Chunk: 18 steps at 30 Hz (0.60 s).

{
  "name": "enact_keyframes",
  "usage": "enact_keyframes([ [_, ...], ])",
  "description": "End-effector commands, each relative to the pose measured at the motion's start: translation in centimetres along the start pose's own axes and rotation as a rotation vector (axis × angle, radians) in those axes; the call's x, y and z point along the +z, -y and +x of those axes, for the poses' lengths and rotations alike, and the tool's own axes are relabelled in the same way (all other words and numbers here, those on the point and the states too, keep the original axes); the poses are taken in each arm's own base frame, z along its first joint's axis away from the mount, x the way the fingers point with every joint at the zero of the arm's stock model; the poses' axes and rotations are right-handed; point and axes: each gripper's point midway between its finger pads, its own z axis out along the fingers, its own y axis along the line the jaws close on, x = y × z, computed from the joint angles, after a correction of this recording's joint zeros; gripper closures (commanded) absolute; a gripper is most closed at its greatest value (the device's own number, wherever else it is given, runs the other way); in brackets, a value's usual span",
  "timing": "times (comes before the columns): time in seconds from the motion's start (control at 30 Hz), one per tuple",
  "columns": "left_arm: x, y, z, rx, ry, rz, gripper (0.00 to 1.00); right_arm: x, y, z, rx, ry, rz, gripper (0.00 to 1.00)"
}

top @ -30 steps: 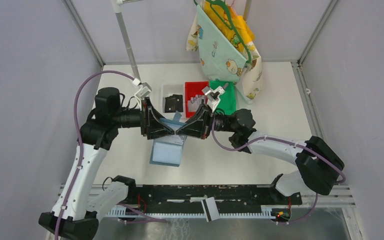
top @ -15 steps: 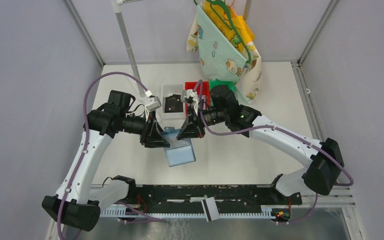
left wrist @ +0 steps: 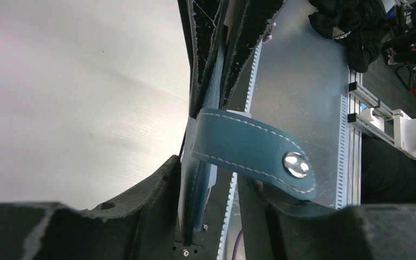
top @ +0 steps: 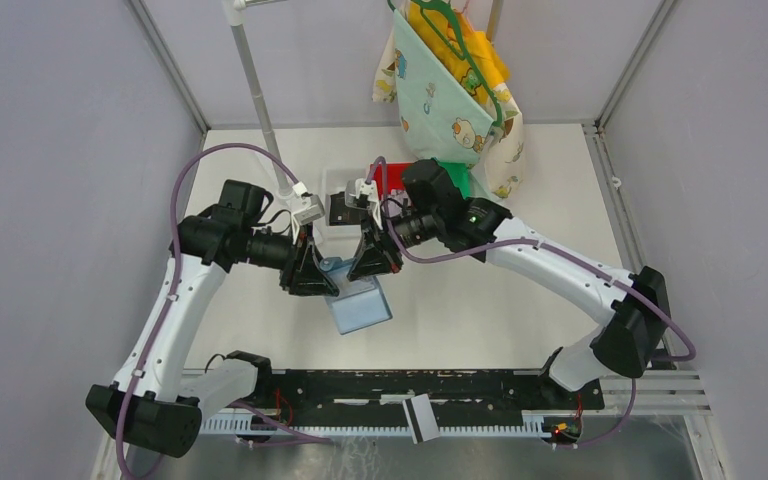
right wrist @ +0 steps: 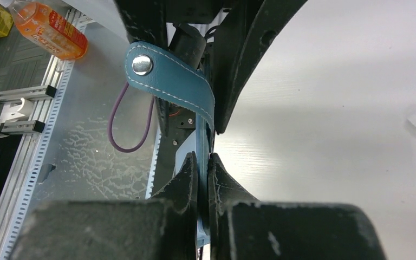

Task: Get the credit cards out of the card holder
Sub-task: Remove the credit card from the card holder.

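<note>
Right gripper (right wrist: 205, 158) on holder (right wrist: 169, 81) (cards hidden)

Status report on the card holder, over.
Right gripper shut on card holder edge. Left gripper open, jaws either side of it, snap tab undone. No cards showing. Nothing blocking.

The card holder (top: 360, 303) is held over the counter (top: 500, 300), between the left gripper (top: 322, 284) on its left and the right gripper (top: 366, 272) on its right. A tray (top: 335, 185) is set just behind them; a bag (top: 450, 100) is hung farther back.
</note>
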Motion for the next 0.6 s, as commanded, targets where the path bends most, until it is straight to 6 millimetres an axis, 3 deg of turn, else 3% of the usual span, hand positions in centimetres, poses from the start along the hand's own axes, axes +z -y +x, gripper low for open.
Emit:
enact_keyframes([
  [0.0, -0.1, 0.2, -1.0, 0.072, 0.027, 0.023, 0.55, 0.1, -1.1, -2.5, -0.08, 0.028, -0.035, 1.0],
  [0.2, 0.2, 0.0, -1.9, 0.073, 0.07, 0.031, 0.84, 0.6, -1.0, -2.7, -0.101, 0.022, -0.045, 0.98],
  [0.33, 0.4, -0.7, -2.2, 0.072, 0.1, -0.002, 0.97, 0.9, -1.1, -3.7, -0.086, 0.061, -0.052, 0.83],
  [0.5, 0.3, -1.7, -3.2, 0.049, 0.142, -0.068, 0.98, 0.5, -0.1, -5.6, -0.086, 0.111, 0.019, 0.51],
  [0.57, 0.2, -2.1, -3.6, 0.03, 0.156, -0.095, 0.98, -0.1, 0.8, -6.2, -0.063, 0.136, 0.073, 0.43],
])
